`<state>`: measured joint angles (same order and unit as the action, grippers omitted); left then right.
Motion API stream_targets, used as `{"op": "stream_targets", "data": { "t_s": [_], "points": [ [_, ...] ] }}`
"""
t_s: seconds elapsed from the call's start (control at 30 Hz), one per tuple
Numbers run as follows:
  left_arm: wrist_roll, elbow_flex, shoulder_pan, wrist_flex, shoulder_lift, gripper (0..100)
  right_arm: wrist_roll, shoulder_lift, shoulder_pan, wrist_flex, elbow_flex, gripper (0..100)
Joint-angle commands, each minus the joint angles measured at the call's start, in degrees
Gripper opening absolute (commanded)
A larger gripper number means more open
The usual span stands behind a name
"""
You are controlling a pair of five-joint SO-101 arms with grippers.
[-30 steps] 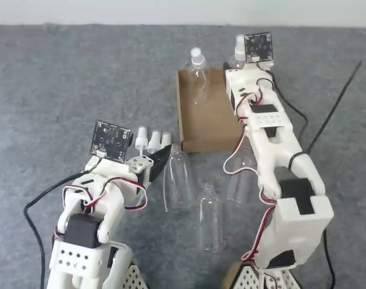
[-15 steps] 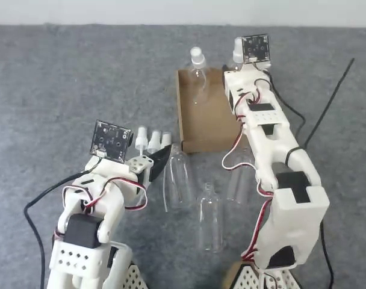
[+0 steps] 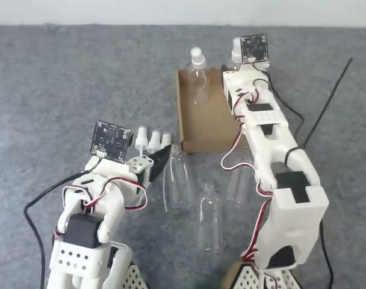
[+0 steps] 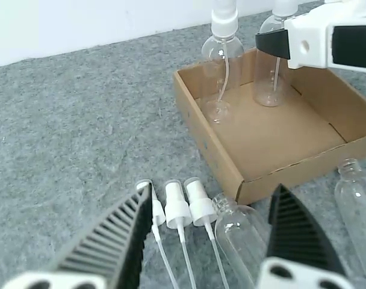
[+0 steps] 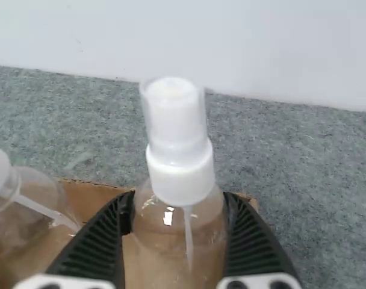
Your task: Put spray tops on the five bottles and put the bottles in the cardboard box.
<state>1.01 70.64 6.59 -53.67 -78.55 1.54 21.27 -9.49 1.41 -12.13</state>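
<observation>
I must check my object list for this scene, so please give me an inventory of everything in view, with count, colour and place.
Cardboard box: one, brown, open, on the far half of the table.
Capped bottles: two, clear, white-topped, upright at the box's far end.
Uncapped bottles: three, clear, lying on the table by the box's near side.
Spray tops: three, white, lying side by side next to one uncapped bottle.
Table: one, grey, carpet-like surface.
Left gripper: one, black jaws open, above the spray tops.
Right gripper: one, black jaws shut on one capped bottle in the box.
</observation>
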Motion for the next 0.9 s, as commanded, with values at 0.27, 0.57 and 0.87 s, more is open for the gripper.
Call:
{"op": "stream_targets", "data": {
  "t_s": [0.27, 0.57, 0.87],
  "points": [
    [-0.4, -0.5, 0.1, 0.8, 0.3, 29, 0.7, -1.4, -0.4, -0.6, 3.3, 7.5],
    [-0.4, -0.5, 0.0, 0.8, 0.3, 29, 0.9, -1.4, -0.4, -0.5, 3.3, 18.1],
    [-0.4, -0.5, -0.2, 0.8, 0.3, 29, 1.0, -1.4, -0.5, -0.4, 3.4, 18.1]
  ]
}}
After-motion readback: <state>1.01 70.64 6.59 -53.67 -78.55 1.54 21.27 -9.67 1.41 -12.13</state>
